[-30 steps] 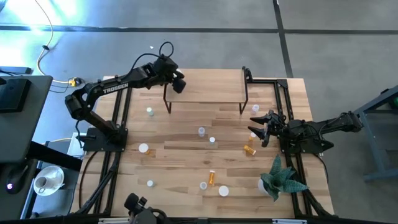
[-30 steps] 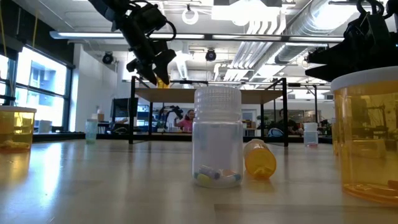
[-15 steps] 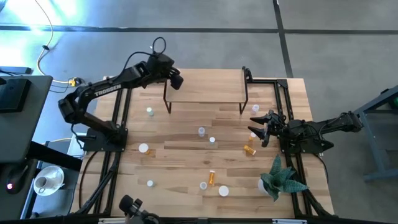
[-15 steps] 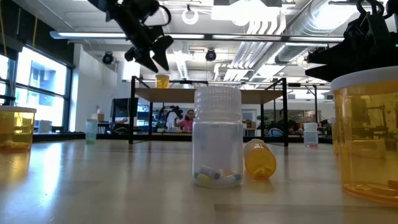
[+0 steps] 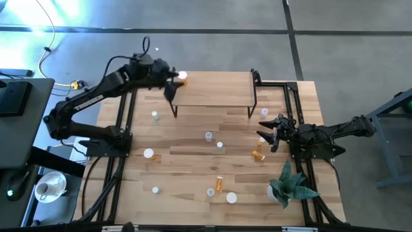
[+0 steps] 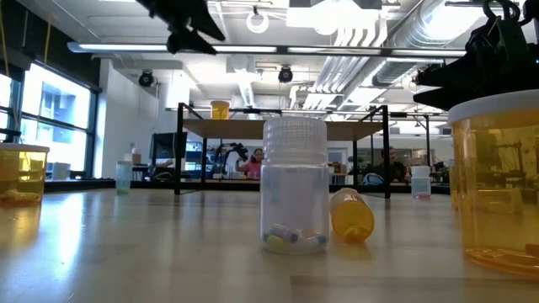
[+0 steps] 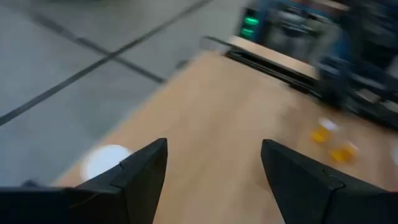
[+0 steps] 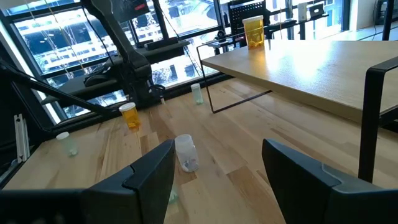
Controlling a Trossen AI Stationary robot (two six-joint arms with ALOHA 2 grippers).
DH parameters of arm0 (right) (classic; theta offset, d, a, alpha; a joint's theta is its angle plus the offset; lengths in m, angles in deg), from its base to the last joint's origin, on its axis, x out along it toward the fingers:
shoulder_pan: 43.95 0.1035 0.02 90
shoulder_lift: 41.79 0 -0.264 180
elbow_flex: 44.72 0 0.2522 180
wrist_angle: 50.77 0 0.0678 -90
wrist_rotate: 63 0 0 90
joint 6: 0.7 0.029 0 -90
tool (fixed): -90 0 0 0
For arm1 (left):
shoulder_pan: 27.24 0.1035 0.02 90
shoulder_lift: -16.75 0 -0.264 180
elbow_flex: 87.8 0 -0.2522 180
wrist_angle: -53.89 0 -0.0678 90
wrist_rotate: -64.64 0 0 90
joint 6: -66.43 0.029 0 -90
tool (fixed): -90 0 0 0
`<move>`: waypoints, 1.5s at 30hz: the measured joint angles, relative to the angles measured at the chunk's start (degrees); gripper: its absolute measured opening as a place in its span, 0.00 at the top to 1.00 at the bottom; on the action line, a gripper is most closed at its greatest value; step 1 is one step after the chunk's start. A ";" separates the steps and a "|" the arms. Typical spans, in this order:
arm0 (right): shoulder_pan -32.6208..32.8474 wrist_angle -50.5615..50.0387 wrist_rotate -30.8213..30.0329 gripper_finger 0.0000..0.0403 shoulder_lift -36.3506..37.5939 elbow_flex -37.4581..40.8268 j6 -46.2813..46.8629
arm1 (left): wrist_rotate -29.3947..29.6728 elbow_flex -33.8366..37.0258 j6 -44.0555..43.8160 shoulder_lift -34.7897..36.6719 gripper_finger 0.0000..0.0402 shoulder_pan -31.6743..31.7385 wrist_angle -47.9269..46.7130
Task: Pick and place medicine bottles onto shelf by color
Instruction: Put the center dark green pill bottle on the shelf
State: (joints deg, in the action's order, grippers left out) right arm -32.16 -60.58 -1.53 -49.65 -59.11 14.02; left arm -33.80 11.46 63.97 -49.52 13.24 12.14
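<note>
An orange medicine bottle (image 5: 182, 77) with a white cap stands upright on the left far corner of the shelf (image 5: 212, 90). The low view shows the same bottle (image 6: 220, 109) on the shelf top (image 6: 286, 126). My left gripper (image 5: 171, 89) hovers open and empty above and just left of it, high in the low view (image 6: 195, 38). Its wrist view (image 7: 214, 146) looks down on the shelf board (image 7: 236, 124) and the bottle's cap (image 7: 106, 158). My right gripper (image 5: 267, 132) waits open and empty at the table's right side (image 8: 217, 149).
Loose bottles dot the table: a pale one (image 5: 155, 115), a clear one (image 5: 208, 136), orange ones lying down (image 5: 258, 154) (image 5: 219, 183), white-capped ones (image 5: 149, 154) (image 5: 231, 198). A green spiky plant (image 5: 290, 187) stands near right. The shelf's black legs (image 5: 252, 103) stand by the right arm.
My left gripper has come away from the orange bottle, which stays standing on the shelf's left end. The gripper has risen, drawn back toward the table's left edge, and tipped up nearer to level.
</note>
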 joint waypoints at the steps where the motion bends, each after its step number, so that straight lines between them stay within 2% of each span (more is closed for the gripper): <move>1: 0.00 0.00 0.02 0.42 0.01 0.00 0.00 | -0.53 0.86 0.50 1.19 0.38 -0.77 -0.28; 7: -0.02 0.00 0.00 0.42 0.01 0.02 0.00 | 0.33 8.17 -0.37 6.14 0.38 -5.90 1.48; 19: 0.00 0.00 0.00 0.42 -0.01 0.02 -0.02 | 0.28 23.75 -3.43 8.47 0.38 -17.25 18.85; 27: 0.00 0.00 0.00 0.42 0.01 0.01 0.00 | 0.38 29.54 -4.94 8.47 0.38 -25.39 29.62; 34: 0.00 0.01 0.00 0.42 0.01 0.01 -0.01 | 3.77 34.47 -4.89 8.44 0.38 -31.68 37.21; 45: -0.01 0.37 -0.02 0.42 0.00 0.00 1.00 | 4.64 34.51 -4.91 8.45 0.38 -33.03 37.30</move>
State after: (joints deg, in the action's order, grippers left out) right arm -32.17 -60.21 -1.56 -49.65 -59.11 15.02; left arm -29.16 45.97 59.06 -41.08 -19.80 49.43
